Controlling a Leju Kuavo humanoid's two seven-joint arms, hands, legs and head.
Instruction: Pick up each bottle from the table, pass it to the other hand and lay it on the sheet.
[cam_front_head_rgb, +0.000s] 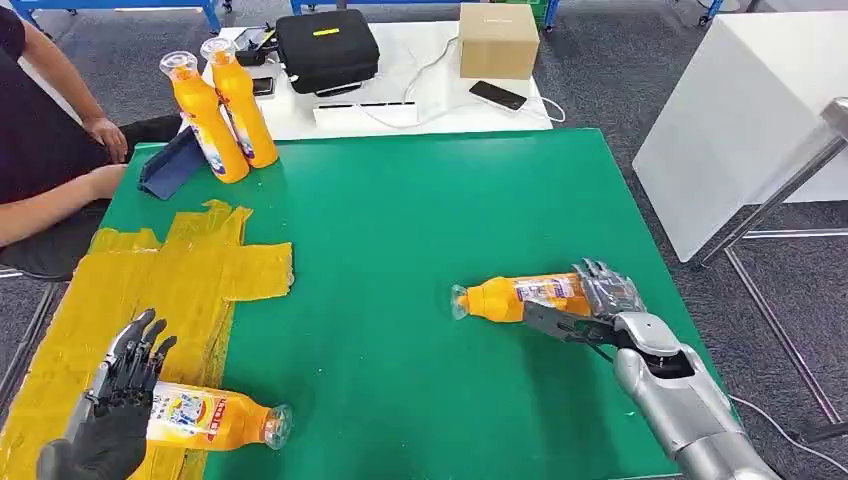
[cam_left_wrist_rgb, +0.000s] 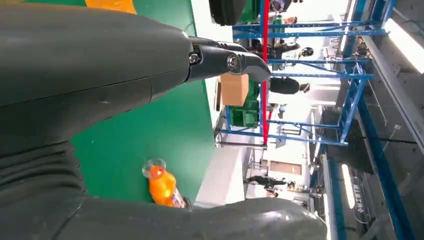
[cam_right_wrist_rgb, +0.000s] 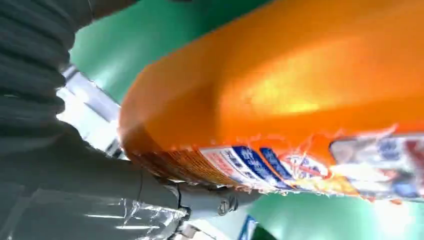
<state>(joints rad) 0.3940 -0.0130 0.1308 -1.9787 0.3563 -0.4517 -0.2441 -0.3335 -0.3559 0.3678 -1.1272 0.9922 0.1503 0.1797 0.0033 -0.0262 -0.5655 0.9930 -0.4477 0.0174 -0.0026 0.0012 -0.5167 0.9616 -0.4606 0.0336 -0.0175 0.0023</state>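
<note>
An orange bottle (cam_front_head_rgb: 515, 297) with a clear cap lies on its side on the green table (cam_front_head_rgb: 400, 230), cap pointing left. My right hand (cam_front_head_rgb: 603, 298) grips its base end, fingers over the top and thumb on the near side. In the right wrist view the bottle's label (cam_right_wrist_rgb: 280, 165) presses against the hand. A second orange bottle (cam_front_head_rgb: 215, 417) lies on the yellow sheet (cam_front_head_rgb: 190, 270) at the near left. My left hand (cam_front_head_rgb: 125, 385) hovers over its base with the fingers spread, holding nothing. The left wrist view catches the right-hand bottle (cam_left_wrist_rgb: 162, 186) far off.
Two more orange bottles (cam_front_head_rgb: 205, 125) (cam_front_head_rgb: 246, 105) stand upright at the table's back left, beside a blue pouch (cam_front_head_rgb: 168, 165). A seated person's arm (cam_front_head_rgb: 60, 190) rests by the left edge. Behind, a white table holds a black case (cam_front_head_rgb: 326, 48), a cardboard box (cam_front_head_rgb: 498, 40) and a phone (cam_front_head_rgb: 497, 95).
</note>
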